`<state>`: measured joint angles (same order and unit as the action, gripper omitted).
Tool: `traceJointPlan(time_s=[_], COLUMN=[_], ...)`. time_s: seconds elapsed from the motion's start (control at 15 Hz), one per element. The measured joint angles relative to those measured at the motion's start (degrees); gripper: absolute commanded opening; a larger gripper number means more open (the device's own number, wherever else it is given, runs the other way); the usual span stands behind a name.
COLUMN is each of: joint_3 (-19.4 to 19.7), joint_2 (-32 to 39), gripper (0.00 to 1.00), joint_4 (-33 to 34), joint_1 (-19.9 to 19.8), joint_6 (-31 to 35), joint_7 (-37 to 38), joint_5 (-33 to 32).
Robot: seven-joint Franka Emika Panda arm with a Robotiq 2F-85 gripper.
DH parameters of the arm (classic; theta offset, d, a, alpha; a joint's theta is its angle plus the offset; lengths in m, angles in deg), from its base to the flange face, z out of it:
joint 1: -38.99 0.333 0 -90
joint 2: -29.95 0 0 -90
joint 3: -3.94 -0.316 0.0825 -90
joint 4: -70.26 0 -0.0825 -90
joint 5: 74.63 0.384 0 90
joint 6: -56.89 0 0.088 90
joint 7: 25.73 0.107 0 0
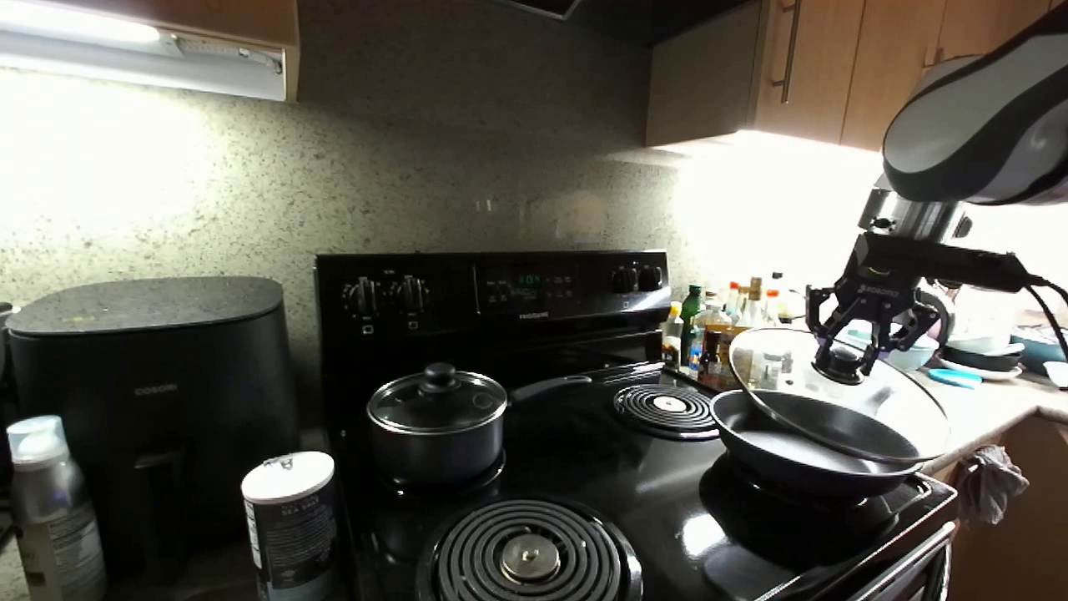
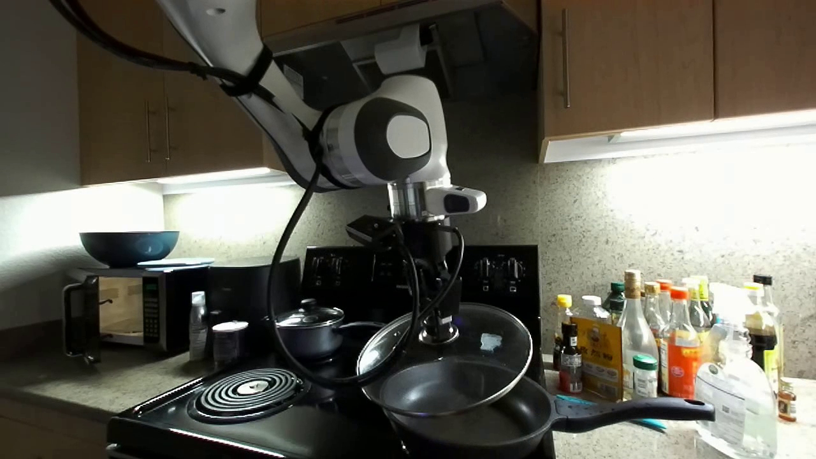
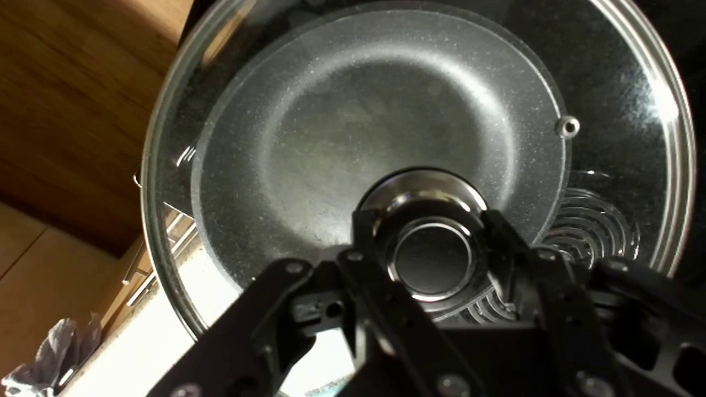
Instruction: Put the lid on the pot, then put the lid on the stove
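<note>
The Robotiq gripper [image 3: 427, 237] is drawn in narrow, its 2 fingers [image 3: 363, 231] on opposite sides of the black knob [image 3: 433, 262], holding the domed glass lid [image 2: 459, 360] by it. The lid hangs tilted over the frying pan [image 1: 755, 434]; whether their rims touch, I cannot tell. The frying pan stands on the black electric coil range [image 1: 634, 484], its long handle [image 2: 631, 413] reaching out over the counter [image 2: 612, 441]. 2 bare coil burners [image 1: 530, 558] show, 1 just beside the frying pan and 1 apart from it. Diagonally across from the pan sits a lidded black saucepan [image 1: 438, 451]. A sea salt canister [image 1: 292, 534] and a Cosori air fryer [image 1: 158, 417] stand well apart from the pan, bottles [image 2: 682, 347] nearer to it.
</note>
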<state>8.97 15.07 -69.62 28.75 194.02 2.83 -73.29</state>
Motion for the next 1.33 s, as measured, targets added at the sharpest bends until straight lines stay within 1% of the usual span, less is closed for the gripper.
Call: traceJointPlan(time_s=[0.33,0.67,0.73,0.93,1.0,1.33], joint_3=[-0.05,0.01,0.08,0.35,0.39,0.81], joint_2=[1.16,4.87,5.83,8.19,8.57,10.79], gripper=[0.25,0.25,0.5,0.5,0.25,0.25], joint_4=[0.2,4.47,5.5,7.49,7.75,7.66], joint_1=[0.01,0.03,0.02,-0.03,-0.03,0.0], joint_6=[0.36,0.07,-0.13,-0.21,-0.21,-1.76], joint_7=[0.01,0.01,0.05,0.53,0.56,0.57], joint_5=[0.66,3.57,3.77,3.77,3.77,3.77])
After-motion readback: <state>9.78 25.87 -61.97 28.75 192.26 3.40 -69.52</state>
